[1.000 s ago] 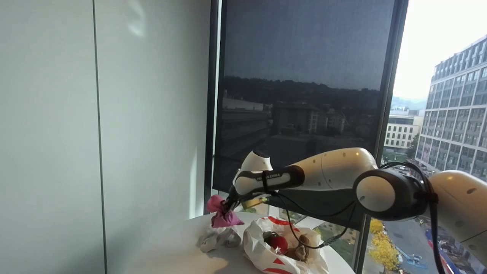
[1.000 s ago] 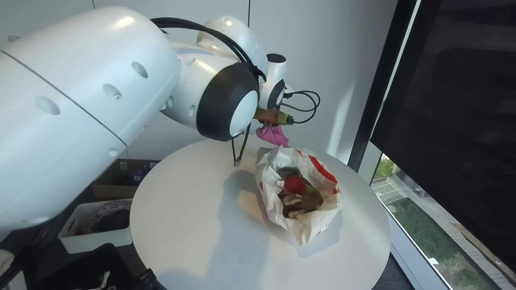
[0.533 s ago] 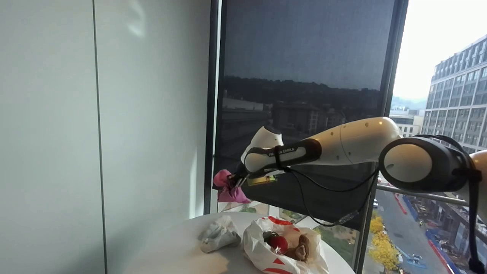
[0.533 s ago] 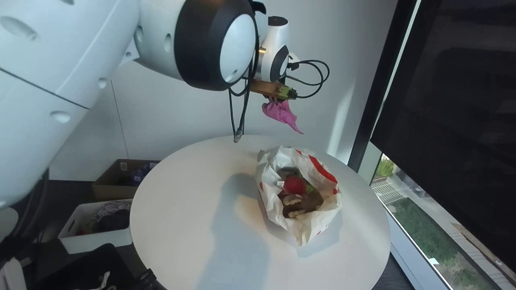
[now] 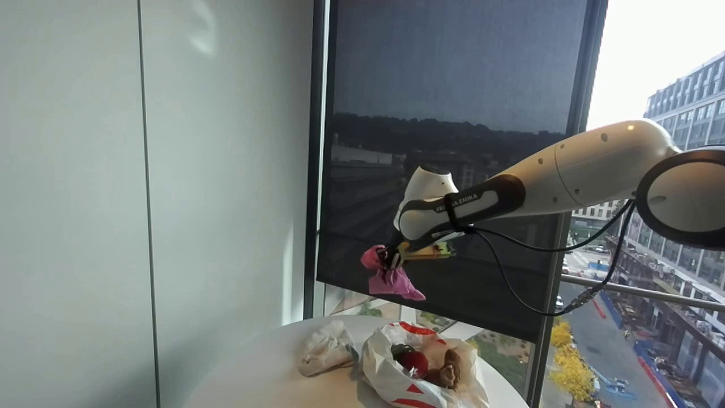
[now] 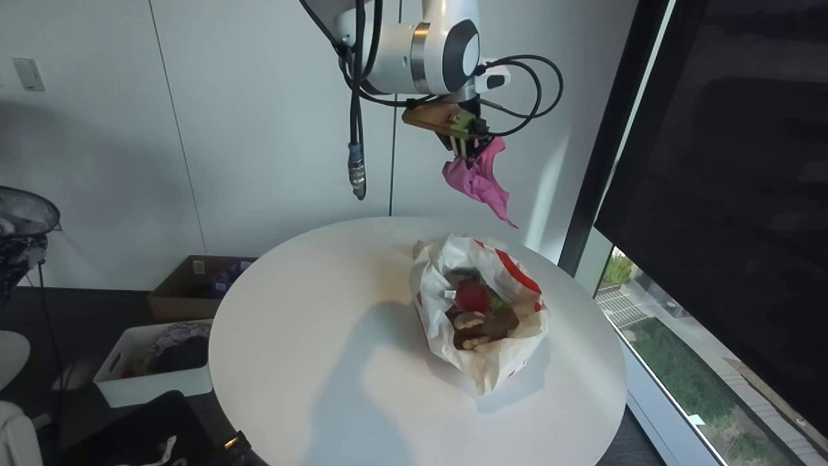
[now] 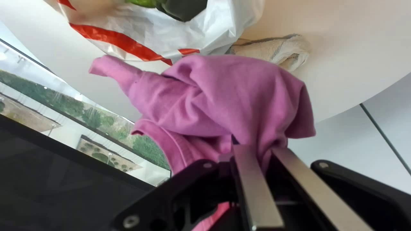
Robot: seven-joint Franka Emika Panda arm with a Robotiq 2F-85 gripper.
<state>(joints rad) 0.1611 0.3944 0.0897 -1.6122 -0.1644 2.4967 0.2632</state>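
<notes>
My gripper [image 7: 261, 148] is shut on a pink cloth [image 7: 221, 93], whose folds are pinched between the two metal-backed fingers [image 7: 257, 189]. The bunched cloth [image 5: 393, 283] hangs in the air above the table, with one corner drooping down to the right. In an exterior view, the gripper [image 6: 469, 154] is above and behind a white plastic bag [image 6: 443, 333] with red marks. Inside that bag sit a red round thing [image 6: 472, 297], something green and some brown items. A crumpled whitish cloth [image 5: 328, 349] lies on the table beside the bag, also partly seen in the wrist view.
The round white table [image 6: 291, 336] carries the bag. A window with a dark blind [image 5: 453, 73] stands close behind the arm. On the floor are a cardboard box [image 6: 178, 304] and a white bin [image 6: 155, 387]. Cables [image 5: 544, 309] loop below the arm.
The arm has risen and swung to the right in both exterior views, carrying the pink cloth up off the table area. The whitish cloth beneath is now fully uncovered. The bag has not moved.
</notes>
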